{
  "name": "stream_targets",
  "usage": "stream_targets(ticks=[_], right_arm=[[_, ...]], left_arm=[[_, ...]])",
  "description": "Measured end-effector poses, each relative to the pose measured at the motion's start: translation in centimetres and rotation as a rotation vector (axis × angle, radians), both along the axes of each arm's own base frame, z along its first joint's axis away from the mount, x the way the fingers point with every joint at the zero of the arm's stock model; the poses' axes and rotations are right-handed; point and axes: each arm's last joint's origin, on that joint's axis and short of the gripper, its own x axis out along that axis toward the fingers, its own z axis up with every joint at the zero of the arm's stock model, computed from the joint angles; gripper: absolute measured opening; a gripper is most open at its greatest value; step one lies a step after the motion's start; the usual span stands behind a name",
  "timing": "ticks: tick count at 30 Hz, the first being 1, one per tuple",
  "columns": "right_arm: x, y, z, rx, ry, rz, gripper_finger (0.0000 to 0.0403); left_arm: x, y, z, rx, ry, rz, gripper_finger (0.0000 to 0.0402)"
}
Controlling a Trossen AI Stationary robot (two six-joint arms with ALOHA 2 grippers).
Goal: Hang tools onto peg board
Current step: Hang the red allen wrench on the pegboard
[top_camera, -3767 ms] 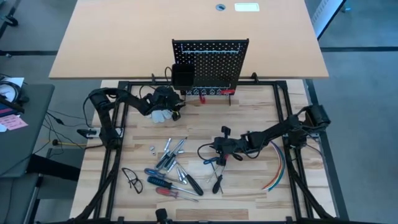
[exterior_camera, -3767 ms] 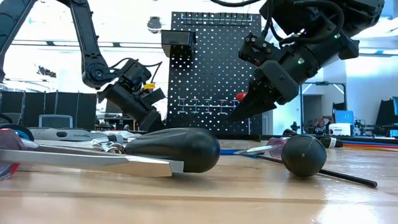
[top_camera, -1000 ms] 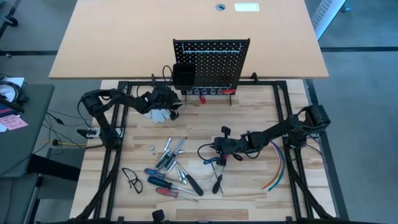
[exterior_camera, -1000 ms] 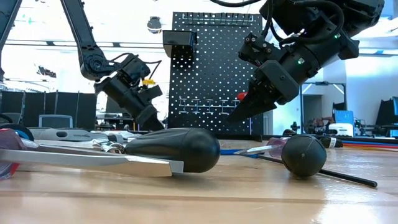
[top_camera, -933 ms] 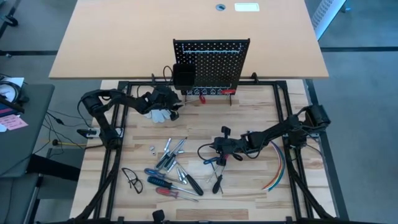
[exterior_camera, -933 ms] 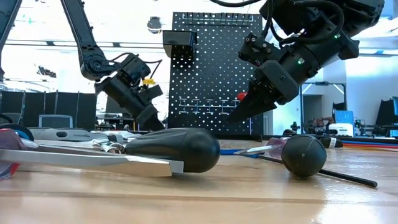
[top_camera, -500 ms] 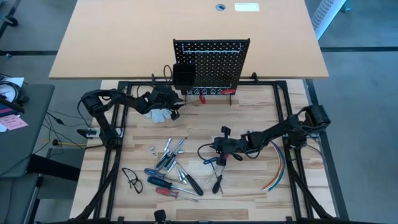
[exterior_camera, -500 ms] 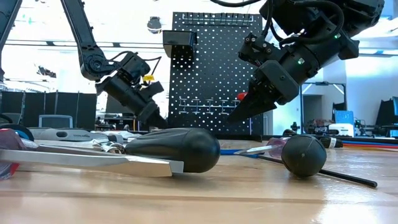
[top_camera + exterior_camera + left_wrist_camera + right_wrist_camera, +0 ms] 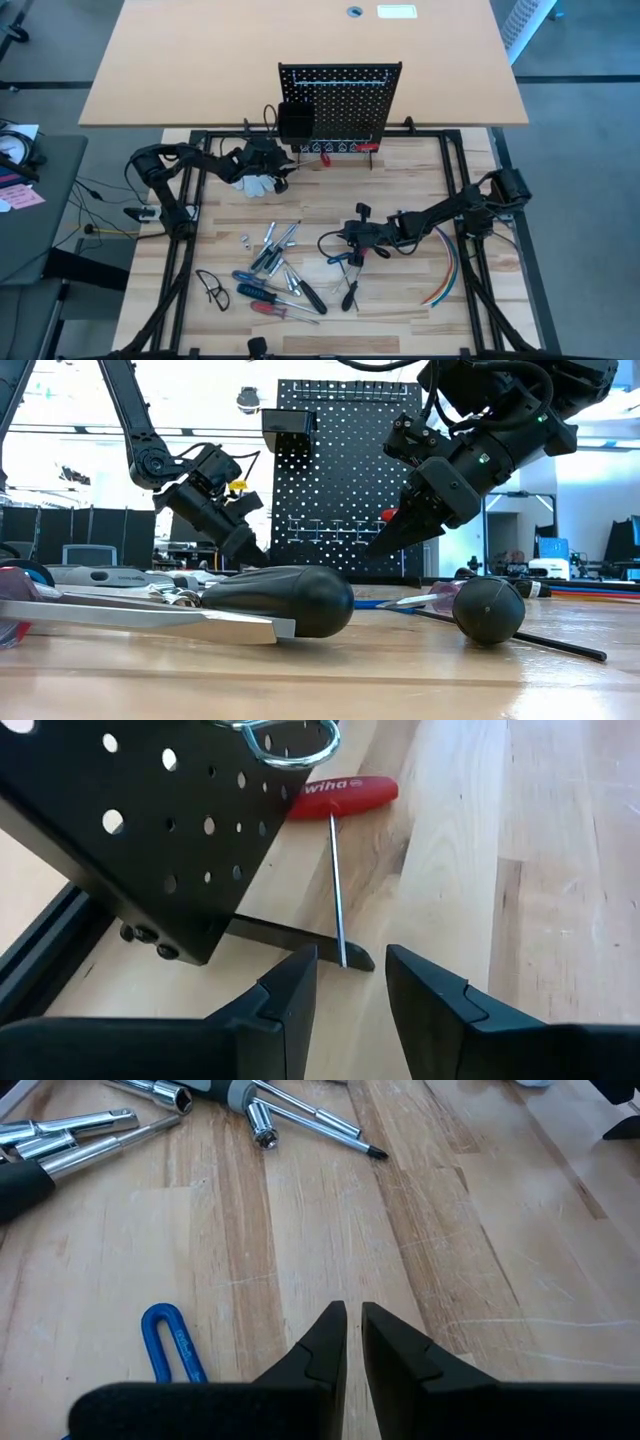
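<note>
The black peg board [image 9: 338, 100] stands upright at the table's far edge, with a black bin [image 9: 293, 122] on it. A red-handled tool [image 9: 345, 792] lies on the table by the board's foot, its thin shaft [image 9: 336, 880] running toward my left gripper [image 9: 350, 982]. That gripper is open, with a fingertip on either side of the shaft's free end, clear of it. Most tools [image 9: 275, 262] lie in a heap near the table's front left. My right gripper [image 9: 352, 1330] hovers shut over bare wood at mid-table, beside a blue loop handle [image 9: 170, 1342].
A white glove [image 9: 262, 184] lies under my left arm's wrist. Safety glasses [image 9: 212, 288] sit at the front left, and a bundle of coloured cables [image 9: 445, 275] at the right. A silver ring [image 9: 290, 742] hangs on the board. A big black handle [image 9: 290, 600] lies close to the low camera.
</note>
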Motion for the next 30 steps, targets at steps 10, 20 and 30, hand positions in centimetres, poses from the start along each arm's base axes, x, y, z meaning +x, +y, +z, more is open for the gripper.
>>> stream_targets(ticks=[10,20,30], right_arm=[[-0.01,0.04,0.0,0.0,0.0,0.001,0.0043],[-0.01,0.04,0.0,0.0,0.0,0.001,0.0043],[-0.04,0.21,-0.01,0.0,0.001,0.008,0.0043]], left_arm=[[-0.54,-0.44,-0.62,0.012,0.019,-0.013,0.0118],[-0.38,-0.5,-0.29,0.049,-0.025,-0.073,0.0118],[-0.86,0.11,-0.27,0.056,-0.026,-0.068,0.0118]])
